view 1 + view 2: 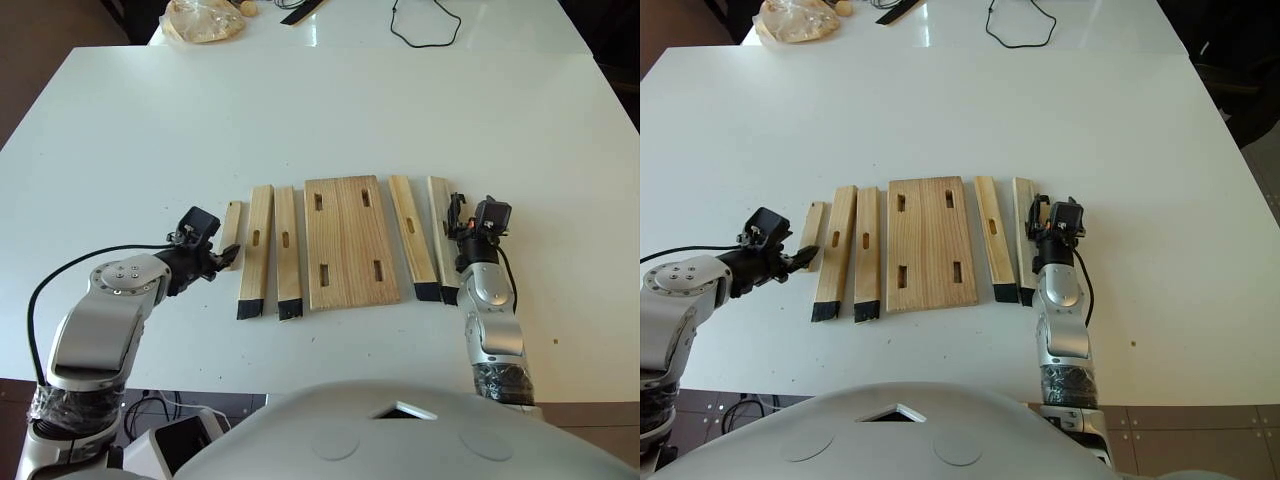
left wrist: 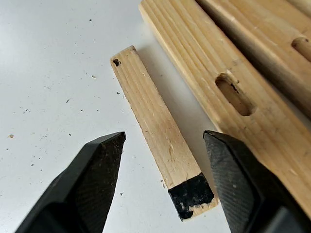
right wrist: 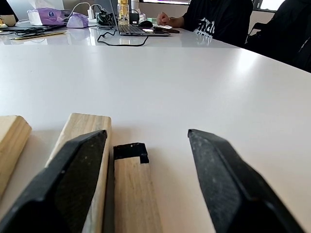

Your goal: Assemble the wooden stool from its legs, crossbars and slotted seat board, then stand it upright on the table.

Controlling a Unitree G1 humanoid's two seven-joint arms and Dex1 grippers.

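The left claw (image 2: 165,137) gapes astride the row's leftmost crossbar (image 2: 146,104); the right claw (image 3: 146,133) gapes beside the rightmost leg (image 1: 438,235).

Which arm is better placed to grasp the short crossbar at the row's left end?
Left: the left gripper, open, straddles that crossbar; the right gripper sits past the seat board, at the opposite end.

The board (image 1: 347,242) is lying on the table (image 1: 150,130), with two left legs (image 1: 257,250) on its left and two right legs (image 1: 412,238) on its right. The crossbar (image 1: 231,236) is lying leftmost, and my left pincer (image 2: 165,138) is straddling it. My right pincer (image 1: 457,212) is sitting just right of the right legs.
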